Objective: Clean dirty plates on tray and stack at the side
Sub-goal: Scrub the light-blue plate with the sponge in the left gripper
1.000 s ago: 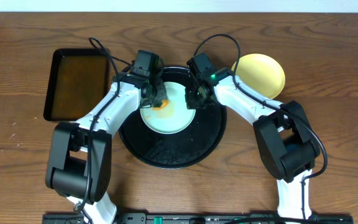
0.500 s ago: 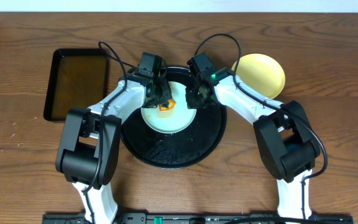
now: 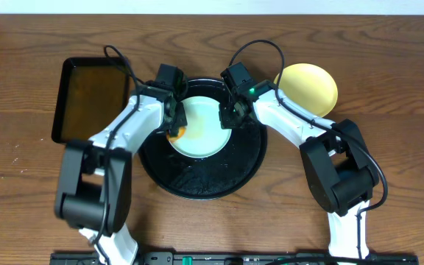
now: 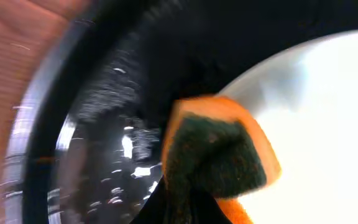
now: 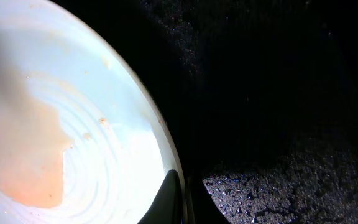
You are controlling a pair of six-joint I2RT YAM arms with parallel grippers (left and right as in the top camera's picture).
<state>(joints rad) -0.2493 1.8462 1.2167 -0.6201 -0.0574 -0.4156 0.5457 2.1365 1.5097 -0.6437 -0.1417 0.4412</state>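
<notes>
The tray (image 3: 197, 184) is sitting mid-table, carrying a mint plate (image 3: 206, 138) with an orange smear; a yellow plate (image 3: 309, 87) is lying on the table (image 3: 389, 66) to its right. The left gripper (image 3: 174, 125) is clenching an orange sponge (image 4: 219, 155) at the mint plate's left rim — the right gripper (image 3: 229, 116), pinched closed, is resting at its right rim.

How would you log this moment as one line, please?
left jaws: shut on sponge at mint-blue plate left rim | right jaws: shut at plate's right rim | plate: on round black tray
</notes>
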